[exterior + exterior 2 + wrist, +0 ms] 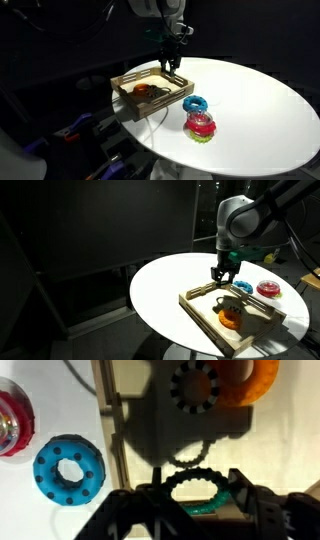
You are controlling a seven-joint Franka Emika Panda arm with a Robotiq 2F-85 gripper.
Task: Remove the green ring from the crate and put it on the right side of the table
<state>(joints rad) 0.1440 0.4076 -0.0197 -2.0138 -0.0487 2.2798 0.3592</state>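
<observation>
Wrist view: gripper holds green ring [190, 478].

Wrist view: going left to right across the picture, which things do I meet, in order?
In order: red ring → blue ring → crate's wooden wall → green ring → orange ring. The dark ring sits straight above the green one, so it is left out.

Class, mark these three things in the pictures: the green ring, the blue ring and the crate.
green ring [200, 507]: wrist view, on the lower arc of its band.
blue ring [47, 472]: wrist view, on the left side of its band.
crate [160, 104]: an exterior view, on its near side wall.
</observation>
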